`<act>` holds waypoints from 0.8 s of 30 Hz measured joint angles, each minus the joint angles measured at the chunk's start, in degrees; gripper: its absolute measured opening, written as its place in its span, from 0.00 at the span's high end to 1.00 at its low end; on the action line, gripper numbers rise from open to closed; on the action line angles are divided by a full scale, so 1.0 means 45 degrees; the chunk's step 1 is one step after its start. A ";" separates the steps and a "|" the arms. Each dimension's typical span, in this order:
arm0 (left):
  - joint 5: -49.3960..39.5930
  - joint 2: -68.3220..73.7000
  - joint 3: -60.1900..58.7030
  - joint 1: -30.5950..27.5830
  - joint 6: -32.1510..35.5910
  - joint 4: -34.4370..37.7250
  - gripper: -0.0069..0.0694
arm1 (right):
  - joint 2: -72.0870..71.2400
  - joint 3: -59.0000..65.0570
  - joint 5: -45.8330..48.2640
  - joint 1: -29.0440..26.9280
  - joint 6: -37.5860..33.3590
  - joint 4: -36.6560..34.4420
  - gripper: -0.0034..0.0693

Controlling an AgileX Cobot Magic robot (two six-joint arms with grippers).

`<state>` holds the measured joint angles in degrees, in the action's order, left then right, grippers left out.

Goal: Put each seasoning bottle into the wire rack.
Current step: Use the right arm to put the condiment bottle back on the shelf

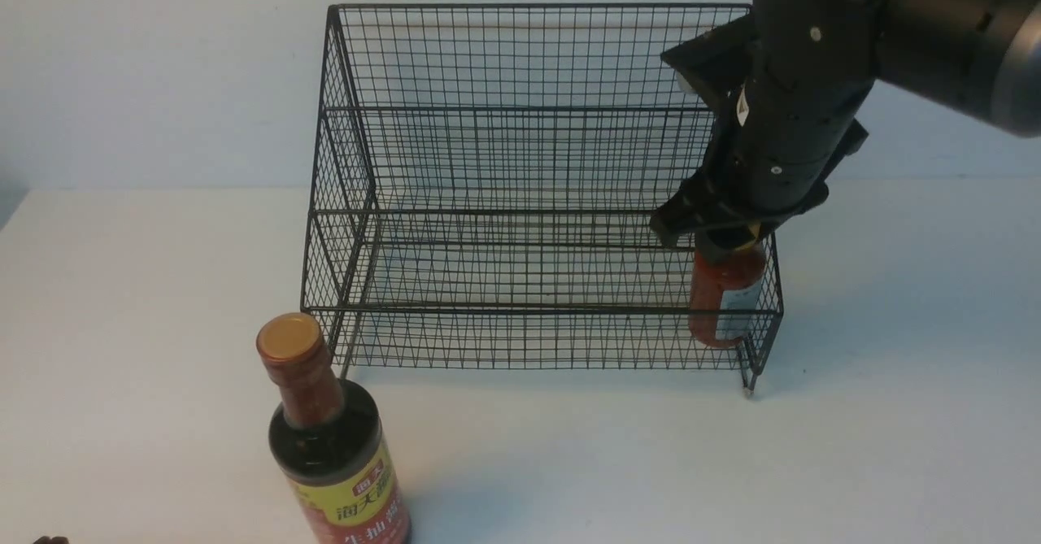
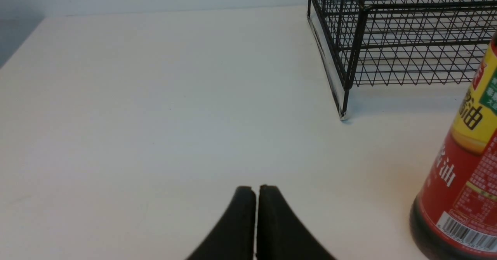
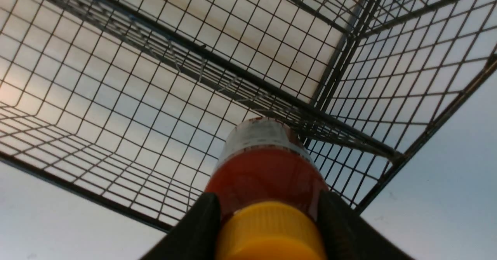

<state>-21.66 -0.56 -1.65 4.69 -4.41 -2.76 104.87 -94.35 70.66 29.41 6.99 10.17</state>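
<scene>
White table (image 1: 895, 446) below; my right pincer (image 3: 268, 199) grips the red squeeze bottle (image 1: 726, 296), directly under it, inside the wire rack (image 1: 520, 162), front tier. My left pincer (image 2: 256, 198) is closed, empty; soy-sauce bottle (image 1: 337, 454) stands near it.

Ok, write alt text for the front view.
The right gripper holds a small red squeeze bottle inside a black wire rack, at the right end of its lowest tier. A tall soy-sauce bottle stands on the table outside the rack's front left corner.
</scene>
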 joint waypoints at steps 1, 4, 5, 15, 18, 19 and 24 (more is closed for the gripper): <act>0.0000 0.0000 0.0000 0.0000 0.0000 0.0000 0.92 | 0.0000 0.0000 -0.0014 0.0000 0.0078 0.0012 0.55; 0.0000 0.0000 0.0000 0.0000 0.0000 0.0000 0.92 | 0.0018 0.0000 -0.0029 0.0000 0.0573 0.0039 0.55; 0.0000 0.0000 0.0000 0.0000 0.0000 0.0000 0.92 | 0.0030 0.0000 -0.0029 0.0000 0.0668 0.0070 0.55; 0.0000 0.0000 0.0000 0.0000 0.0000 0.0000 0.92 | 0.0188 0.0000 -0.0029 0.0000 0.1414 0.0234 0.55; 0.0000 0.0000 0.0000 0.0000 0.0000 0.0000 0.92 | 0.0188 0.0000 -0.0195 0.0000 0.1424 0.0450 0.50; 0.0000 0.0000 0.0000 0.0000 0.0000 0.0000 0.92 | 0.0188 -0.0014 -0.0279 0.0000 0.1424 0.0609 0.47; 0.0000 0.0000 0.0000 0.0000 0.0000 0.0000 0.92 | 0.0188 -0.0015 -0.0366 0.0000 0.1517 0.0863 0.30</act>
<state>-21.66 -0.56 -1.65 4.69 -4.41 -2.76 105.71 -94.42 69.02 29.41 13.81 14.05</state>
